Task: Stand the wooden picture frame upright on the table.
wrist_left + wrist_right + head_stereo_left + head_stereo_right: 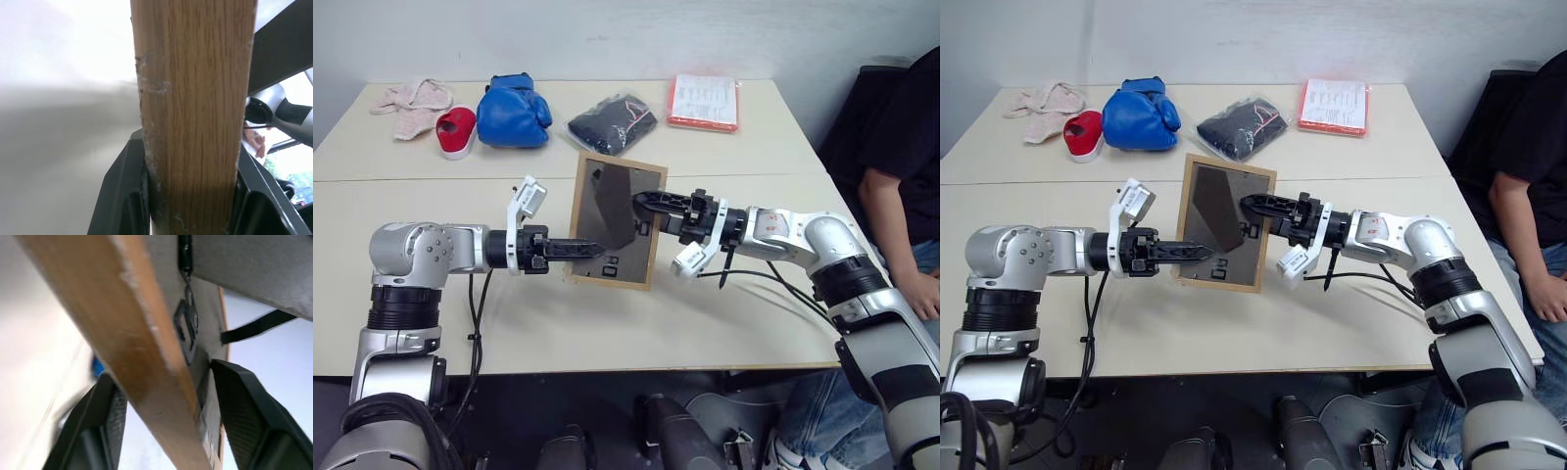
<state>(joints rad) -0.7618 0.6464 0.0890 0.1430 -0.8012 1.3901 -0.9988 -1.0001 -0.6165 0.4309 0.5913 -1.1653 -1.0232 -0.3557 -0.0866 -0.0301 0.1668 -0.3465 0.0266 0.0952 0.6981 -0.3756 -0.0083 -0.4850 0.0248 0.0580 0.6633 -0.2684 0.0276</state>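
Observation:
The wooden picture frame point(612, 220) stands nearly upright over the middle of the table point(705, 323). Its dark grey back panel, with the stand folded out, faces me. My left gripper point(589, 248) is shut on its left edge low down, and in the left wrist view the wood point(195, 107) sits tight between the fingers point(122, 196). My right gripper point(646, 203) reaches in from the right and is closing on the frame's right side. The right wrist view shows the wooden edge point(122, 318) between its pads point(244, 406). The lower edge is clear of the table.
Along the far edge lie a pink cloth point(411, 103), a red item point(457, 130), a blue boxing glove point(513, 111), a black bagged bundle point(612, 122) and an orange-edged packet point(704, 101). A person point(901, 166) sits at the table's right end. A cable point(475, 313) trails under my left arm.

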